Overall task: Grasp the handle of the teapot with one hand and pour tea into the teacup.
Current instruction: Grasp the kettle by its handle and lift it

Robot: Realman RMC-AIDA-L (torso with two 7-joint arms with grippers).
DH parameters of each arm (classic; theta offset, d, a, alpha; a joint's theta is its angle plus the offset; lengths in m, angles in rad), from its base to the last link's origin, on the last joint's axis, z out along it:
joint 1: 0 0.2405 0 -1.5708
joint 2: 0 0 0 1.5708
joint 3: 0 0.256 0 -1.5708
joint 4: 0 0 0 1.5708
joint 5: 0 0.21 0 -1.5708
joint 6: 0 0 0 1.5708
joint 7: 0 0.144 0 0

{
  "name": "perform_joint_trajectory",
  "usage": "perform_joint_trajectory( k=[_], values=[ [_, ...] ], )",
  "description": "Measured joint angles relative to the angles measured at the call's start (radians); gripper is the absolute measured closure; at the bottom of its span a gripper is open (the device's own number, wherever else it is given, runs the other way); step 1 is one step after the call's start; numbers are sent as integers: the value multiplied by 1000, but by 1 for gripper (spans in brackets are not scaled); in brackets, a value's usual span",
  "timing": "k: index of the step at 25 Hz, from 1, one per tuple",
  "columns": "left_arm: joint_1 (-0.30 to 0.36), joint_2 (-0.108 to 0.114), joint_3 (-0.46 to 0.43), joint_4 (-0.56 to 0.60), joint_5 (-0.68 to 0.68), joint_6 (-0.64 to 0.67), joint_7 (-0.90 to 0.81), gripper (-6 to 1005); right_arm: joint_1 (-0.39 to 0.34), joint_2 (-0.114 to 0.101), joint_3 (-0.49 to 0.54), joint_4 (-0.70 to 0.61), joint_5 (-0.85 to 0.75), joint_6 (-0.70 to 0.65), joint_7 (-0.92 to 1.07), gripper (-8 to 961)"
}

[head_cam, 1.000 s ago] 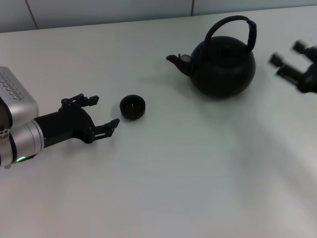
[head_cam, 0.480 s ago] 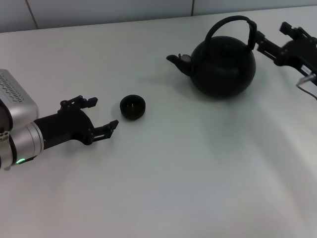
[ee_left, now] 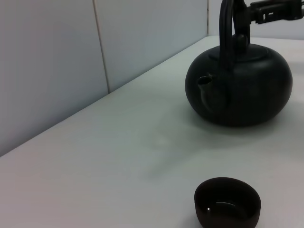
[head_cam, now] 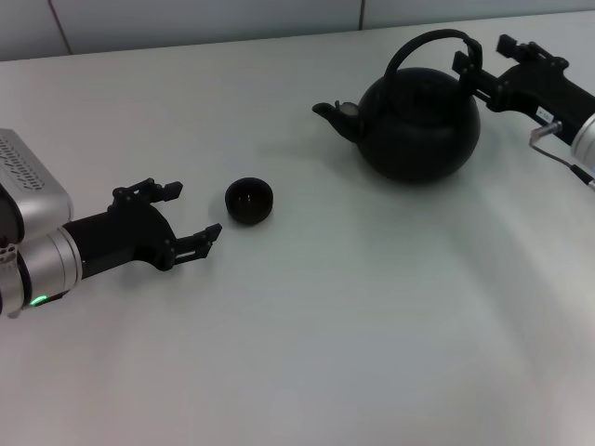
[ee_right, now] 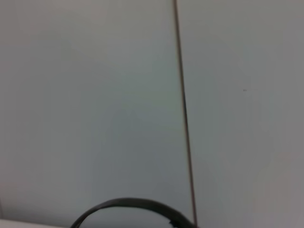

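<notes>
The left gripper [head_cam: 191, 216] is seen nearest, low over the white table [head_cam: 307, 344], its fingers spread apart and holding nothing; the arm behind it is cut off by the picture's edge. Just beyond its fingertips the teacup [head_cam: 249, 201] stands upright on the table, apart from them. Farther off and to the right the teapot [head_cam: 418, 125] rests on the table, spout turned toward the teacup. The right gripper [head_cam: 483, 65] is placed at the handle [head_cam: 437, 42], at its thicker right side. Its fingers are not closed on the handle. In the right wrist view only an arc of the handle [ee_right: 128, 206] is shown against the wall [ee_right: 95, 95].
</notes>
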State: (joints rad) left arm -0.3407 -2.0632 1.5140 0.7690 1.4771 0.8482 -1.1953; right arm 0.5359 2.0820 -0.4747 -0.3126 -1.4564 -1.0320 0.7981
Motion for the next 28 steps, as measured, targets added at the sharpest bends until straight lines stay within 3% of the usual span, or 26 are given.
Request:
perform_joint_trajectory(
  k=[3, 15, 21, 28],
  values=[
    [-2, 1, 0, -1, 0, 0, -1, 191, 11, 1, -26, 0, -1, 17, -1, 196],
    [-4, 4, -1, -1, 0, -5, -5, 191, 17, 4, -24, 0, 8, 34, -1, 671],
    [-10, 2, -2, -1, 0, -15, -5, 191, 17, 4, -24, 0, 9, 38, -3, 843],
    [-4, 3, -2, 6, 0, -15, -10, 190, 12, 4, -33, -1, 55, -21, -37, 844]
  ],
)
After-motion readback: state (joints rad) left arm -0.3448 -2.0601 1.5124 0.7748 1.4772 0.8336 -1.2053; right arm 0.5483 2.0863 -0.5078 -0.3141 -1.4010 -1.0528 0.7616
